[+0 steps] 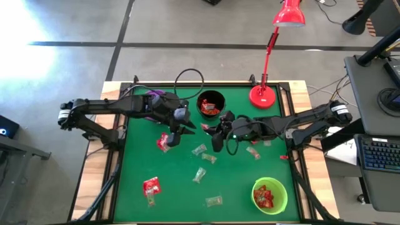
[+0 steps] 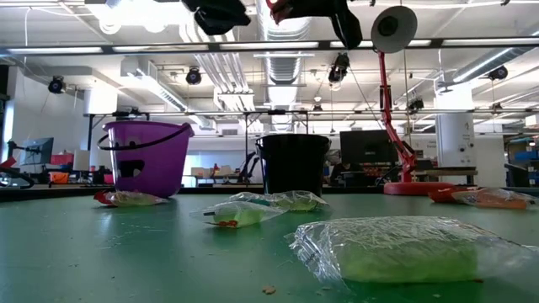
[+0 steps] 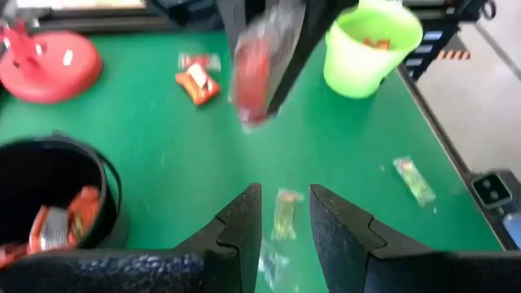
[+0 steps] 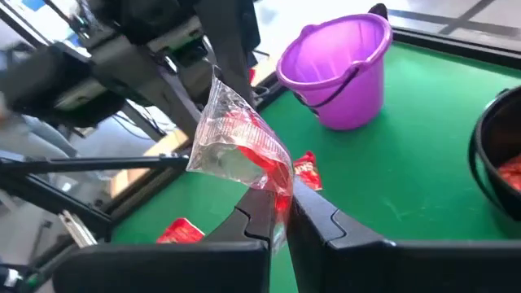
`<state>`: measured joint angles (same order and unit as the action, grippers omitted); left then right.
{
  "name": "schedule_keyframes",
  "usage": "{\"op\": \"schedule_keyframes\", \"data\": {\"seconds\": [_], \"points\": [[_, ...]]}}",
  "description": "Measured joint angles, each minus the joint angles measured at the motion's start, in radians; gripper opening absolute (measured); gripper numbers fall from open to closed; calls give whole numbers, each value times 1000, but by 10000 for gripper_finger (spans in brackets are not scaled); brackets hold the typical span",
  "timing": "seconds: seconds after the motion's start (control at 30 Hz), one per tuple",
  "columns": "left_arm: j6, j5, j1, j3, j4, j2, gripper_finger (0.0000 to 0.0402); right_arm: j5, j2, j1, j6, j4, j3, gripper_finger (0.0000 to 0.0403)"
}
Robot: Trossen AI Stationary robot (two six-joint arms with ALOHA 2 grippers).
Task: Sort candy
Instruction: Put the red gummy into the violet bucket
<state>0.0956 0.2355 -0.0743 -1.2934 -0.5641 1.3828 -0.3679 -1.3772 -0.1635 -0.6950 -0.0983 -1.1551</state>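
Clamped in the right gripper (image 4: pixel 279 213), a clear crinkly red-filled candy (image 4: pixel 240 146) is held just below the black cup (image 1: pixel 210 103), frame centre.

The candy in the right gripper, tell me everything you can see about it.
The candy is a crinkly clear wrapper with red contents and red printing, small beside the purple bucket. The right gripper is shut on its lower edge, so the packet stands up from the fingers, tilted, lifted off the green table. Nothing else touches it. The left wrist view shows it too, blurred, hanging above the mat.
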Motion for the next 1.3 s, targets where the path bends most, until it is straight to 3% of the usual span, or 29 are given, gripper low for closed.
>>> {"op": "schedule_keyframes", "data": {"seconds": [0.7,1.0,1.13,1.3], "points": [[0,4,-13,0,105,21,86,34,-60,-2,1,-39,-56,13],[0,54,-17,0,148,38,84,27,-64,0,0,-54,-56,13],[0,56,-24,0,148,38,70,27,-65,0,0,-53,-56,13],[12,60,-34,0,146,38,24,27,-65,0,0,-53,-57,13]]}}
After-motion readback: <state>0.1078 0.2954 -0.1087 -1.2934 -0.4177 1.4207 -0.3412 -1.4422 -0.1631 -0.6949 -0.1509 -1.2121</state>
